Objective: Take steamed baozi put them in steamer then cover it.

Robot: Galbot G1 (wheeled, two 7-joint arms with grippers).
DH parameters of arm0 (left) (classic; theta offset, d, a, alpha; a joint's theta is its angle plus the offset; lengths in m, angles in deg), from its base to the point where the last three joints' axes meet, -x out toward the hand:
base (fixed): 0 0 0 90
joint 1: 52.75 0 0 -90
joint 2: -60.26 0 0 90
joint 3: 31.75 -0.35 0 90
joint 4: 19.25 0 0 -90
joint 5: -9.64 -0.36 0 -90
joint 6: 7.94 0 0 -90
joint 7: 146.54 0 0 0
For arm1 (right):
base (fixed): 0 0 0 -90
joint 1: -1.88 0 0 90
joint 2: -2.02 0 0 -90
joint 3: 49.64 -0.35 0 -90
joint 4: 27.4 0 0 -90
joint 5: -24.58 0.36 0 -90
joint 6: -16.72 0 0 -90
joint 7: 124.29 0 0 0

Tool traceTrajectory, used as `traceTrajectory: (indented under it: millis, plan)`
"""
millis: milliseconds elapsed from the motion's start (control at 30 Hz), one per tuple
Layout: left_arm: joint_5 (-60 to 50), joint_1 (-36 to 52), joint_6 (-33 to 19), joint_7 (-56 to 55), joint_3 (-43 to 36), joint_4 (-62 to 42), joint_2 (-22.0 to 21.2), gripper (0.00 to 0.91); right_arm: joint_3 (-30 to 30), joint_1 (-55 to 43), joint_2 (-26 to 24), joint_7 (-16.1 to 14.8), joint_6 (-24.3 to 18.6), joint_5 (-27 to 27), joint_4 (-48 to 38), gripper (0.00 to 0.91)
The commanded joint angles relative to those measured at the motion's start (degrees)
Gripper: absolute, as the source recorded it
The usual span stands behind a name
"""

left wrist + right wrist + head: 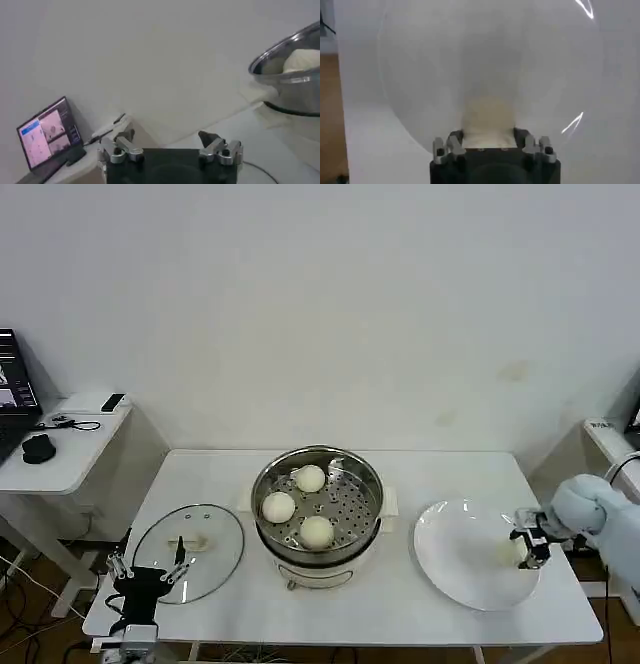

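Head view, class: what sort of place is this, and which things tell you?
Probably a robot test room, not a home kitchen: a steamer on a plain white table, a side desk with a laptop, bare walls.

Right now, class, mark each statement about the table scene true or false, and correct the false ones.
1. Three cream-white buns sit in the round stainless-steel steamer pot. True.
2. The glass lid covers the pot. False: it lies on the table to the robot's left of the pot.
3. The right gripper is at the last bun on the flat white plate. True.
4. The left gripper holds a bun. False: it is open and empty, near the lid.
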Motion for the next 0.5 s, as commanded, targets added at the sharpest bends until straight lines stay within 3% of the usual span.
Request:
traceTrajectory:
  millis: [33, 267, 500]
  plan:
    - [0.0, 0.1, 0.0, 0.0, -0.1, 0.0, 0.0, 0.907, 4.1, -10.0, -1.6, -1.6, 0.8, 4.2, 2.6, 0.665]
    - [-0.1, 0.4, 0.2, 0.1, -0.3, 0.3, 0.1, 0.907, 9.3, -22.8, -0.5, -0.7, 4.8, 10.3, 6.4, 0.675]
    - [-0.1, 0.3, 0.2, 0.1, -0.1, 0.8, 0.1, 0.907, 22.2, -38.3, 5.5, 2.5, 10.8, 18.5, 9.5, 0.675]
